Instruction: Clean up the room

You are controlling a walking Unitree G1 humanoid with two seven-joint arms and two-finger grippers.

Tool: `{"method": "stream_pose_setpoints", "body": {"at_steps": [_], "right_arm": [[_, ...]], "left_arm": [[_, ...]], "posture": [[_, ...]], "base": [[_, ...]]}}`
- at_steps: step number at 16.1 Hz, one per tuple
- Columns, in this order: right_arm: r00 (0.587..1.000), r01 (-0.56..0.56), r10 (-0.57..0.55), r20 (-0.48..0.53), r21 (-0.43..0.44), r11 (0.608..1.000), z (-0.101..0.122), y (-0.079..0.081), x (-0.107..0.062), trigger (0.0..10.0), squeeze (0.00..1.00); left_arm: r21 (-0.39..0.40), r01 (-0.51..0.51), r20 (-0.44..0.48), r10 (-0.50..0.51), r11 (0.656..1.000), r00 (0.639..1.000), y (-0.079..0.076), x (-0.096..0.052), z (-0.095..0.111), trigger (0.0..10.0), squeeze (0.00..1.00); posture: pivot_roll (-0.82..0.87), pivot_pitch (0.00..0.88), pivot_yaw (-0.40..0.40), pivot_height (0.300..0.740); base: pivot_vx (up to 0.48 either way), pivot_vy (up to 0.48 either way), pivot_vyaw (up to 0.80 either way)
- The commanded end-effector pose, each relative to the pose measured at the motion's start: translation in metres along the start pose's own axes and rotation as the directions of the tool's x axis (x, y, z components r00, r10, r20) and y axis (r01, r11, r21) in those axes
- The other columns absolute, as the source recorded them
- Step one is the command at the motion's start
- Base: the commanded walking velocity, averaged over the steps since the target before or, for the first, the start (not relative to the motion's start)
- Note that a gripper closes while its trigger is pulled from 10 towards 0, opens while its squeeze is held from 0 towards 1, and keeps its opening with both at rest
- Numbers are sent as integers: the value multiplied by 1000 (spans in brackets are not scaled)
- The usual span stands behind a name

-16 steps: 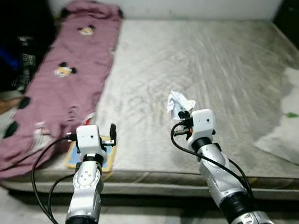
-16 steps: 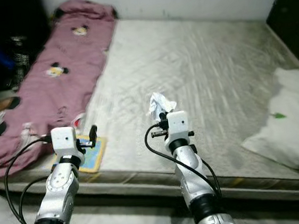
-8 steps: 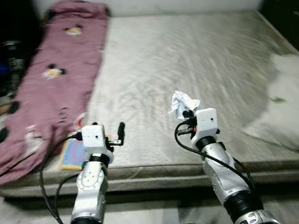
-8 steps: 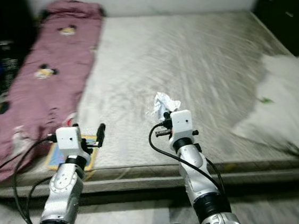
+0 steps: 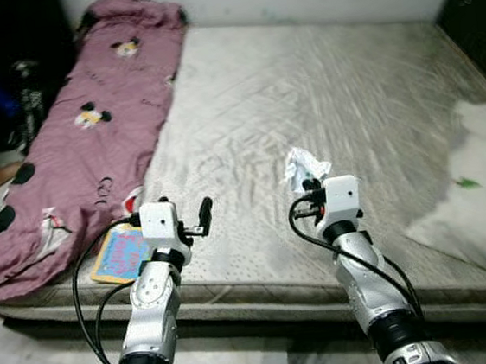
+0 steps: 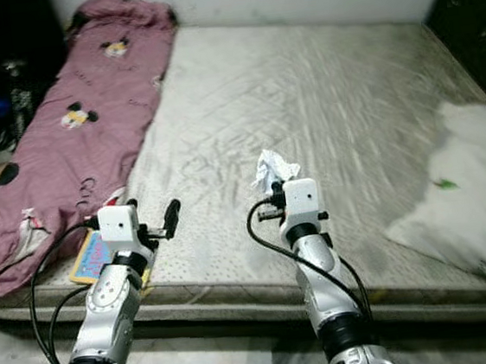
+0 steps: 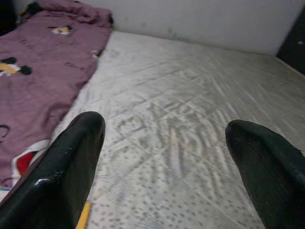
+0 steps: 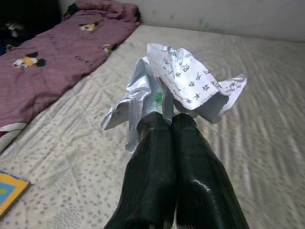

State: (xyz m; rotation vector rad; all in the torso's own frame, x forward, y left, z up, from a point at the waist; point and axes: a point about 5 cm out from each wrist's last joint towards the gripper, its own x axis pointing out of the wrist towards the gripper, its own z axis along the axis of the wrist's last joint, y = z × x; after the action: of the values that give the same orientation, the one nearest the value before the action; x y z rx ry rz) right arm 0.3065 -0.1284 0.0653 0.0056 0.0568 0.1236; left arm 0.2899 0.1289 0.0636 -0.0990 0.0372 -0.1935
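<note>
Little has moved: right gripper (image 8: 167, 125) still pinches one crumpled wrapper (image 8: 183, 83), its print unreadable; left gripper (image 7: 164, 138) open above the mattress (image 5: 321, 95).

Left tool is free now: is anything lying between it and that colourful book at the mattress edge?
Nothing visible blocks it. The left tool hangs open over bare mattress, and the book lies just to its left by the pink blanket. The right tool is shut on crumpled paper.
</note>
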Motion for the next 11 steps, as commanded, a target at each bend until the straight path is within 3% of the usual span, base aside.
{"method": "stream_pose_setpoints", "body": {"at_steps": [1,6,10,11], "right_arm": [[1000,3,-3,-7,0,1000,0,1,1,10000,0],[1000,5,-5,-14,2,1000,-1,1,1,10000,0],[1000,7,-7,-21,1,1000,-1,0,2,10000,0],[1000,7,-7,-22,1,1000,-1,0,2,10000,0]], "left_arm": [[4,6,-4,-6,1000,1000,0,0,0,10000,0],[25,-9,-24,9,1000,1000,1,1,-2,10000,0],[68,86,1,-87,994,996,-12,2,2,10000,0],[77,64,2,-65,995,998,-10,2,2,10000,0]], "posture": [[27,49,-26,740],[28,50,-27,740],[27,50,-28,740],[27,50,-28,740]], "base": [[255,0,0],[0,0,0],[0,0,-678],[0,0,-781]]}}
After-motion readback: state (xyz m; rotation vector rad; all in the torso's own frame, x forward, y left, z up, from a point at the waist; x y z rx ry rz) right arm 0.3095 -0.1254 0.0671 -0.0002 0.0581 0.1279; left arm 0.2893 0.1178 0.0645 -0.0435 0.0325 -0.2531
